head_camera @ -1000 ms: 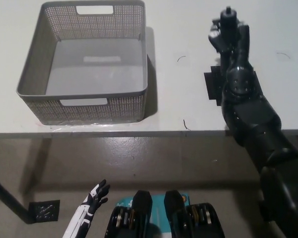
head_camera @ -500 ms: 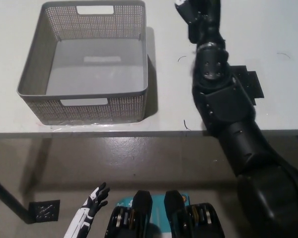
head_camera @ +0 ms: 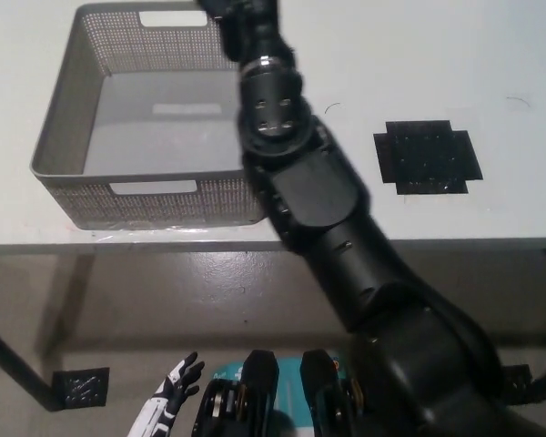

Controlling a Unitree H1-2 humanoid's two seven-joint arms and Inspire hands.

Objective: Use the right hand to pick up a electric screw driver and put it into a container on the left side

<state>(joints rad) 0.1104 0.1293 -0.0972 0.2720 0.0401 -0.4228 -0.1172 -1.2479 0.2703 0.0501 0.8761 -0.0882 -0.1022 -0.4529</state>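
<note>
Right arm (head_camera: pixel 296 182) stretches diagonally over container (head_camera: pixel 59 137) far right corner; right hand (head_camera: pixel 232 11) cropped at top edge, grasp not readable; screwdriver probably hidden; left hand (head_camera: pixel 175 387) low, fingers spread; table edge (head_camera: pixel 164 244) near.

Grey perforated basket (head_camera: pixel 68 137), white table (head_camera: pixel 391 55), black cross-shaped mat (head_camera: pixel 427 157).

no text, label, brand or number can be read.
</note>
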